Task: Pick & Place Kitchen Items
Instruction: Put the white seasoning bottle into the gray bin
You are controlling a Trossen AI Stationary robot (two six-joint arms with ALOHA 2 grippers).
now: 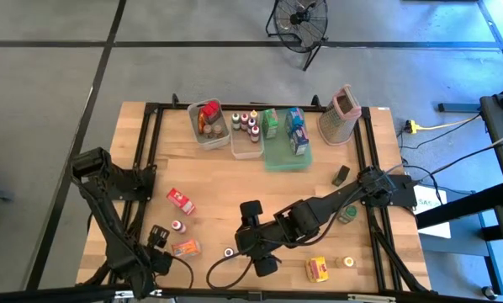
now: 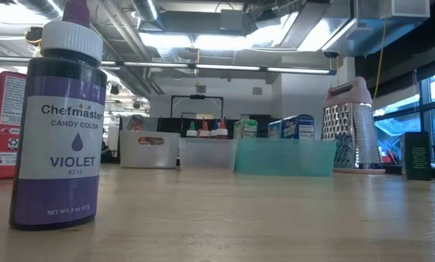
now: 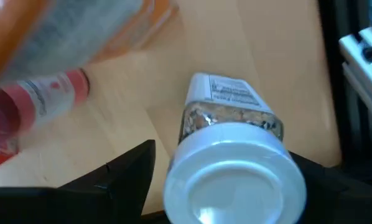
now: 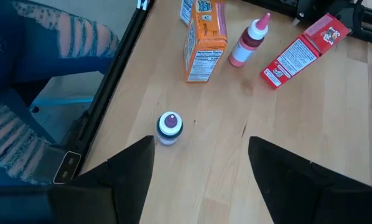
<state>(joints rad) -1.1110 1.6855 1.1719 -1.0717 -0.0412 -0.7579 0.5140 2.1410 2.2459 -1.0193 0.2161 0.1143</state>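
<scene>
Looking down from the high view: wooden table (image 1: 235, 181); left gripper (image 1: 158, 236) at the near-left corner, beside an orange box (image 1: 186, 248), a pink-capped bottle (image 1: 177, 225) and a red box (image 1: 181, 200). Right gripper (image 1: 253, 244) at near centre, just right of a small violet bottle (image 1: 229, 252). Yellow box (image 1: 318, 268) and a small jar (image 1: 348, 262) near-right. Far edge: two clear bins (image 1: 209, 139) with bottles, green tray (image 1: 283, 160) with cartons, metal grater (image 1: 339, 115).

Low view: violet bottle (image 2: 58, 127) upright at near left, labelled "Chefmaster Violet"; bins, tray and grater (image 2: 354, 127) lined up far across the table.

Left wrist view: white-capped spice jar (image 3: 231, 163) stands between the left gripper's fingers (image 3: 120, 174), jaws spread wide around it; contact cannot be told.

Right wrist view: right gripper's fingers (image 4: 127, 180) parted, holding nothing; violet bottle (image 4: 170, 126) on the table just ahead; orange box (image 4: 204, 40), pink bottle (image 4: 248, 42) and red box (image 4: 304, 50) beyond.
</scene>
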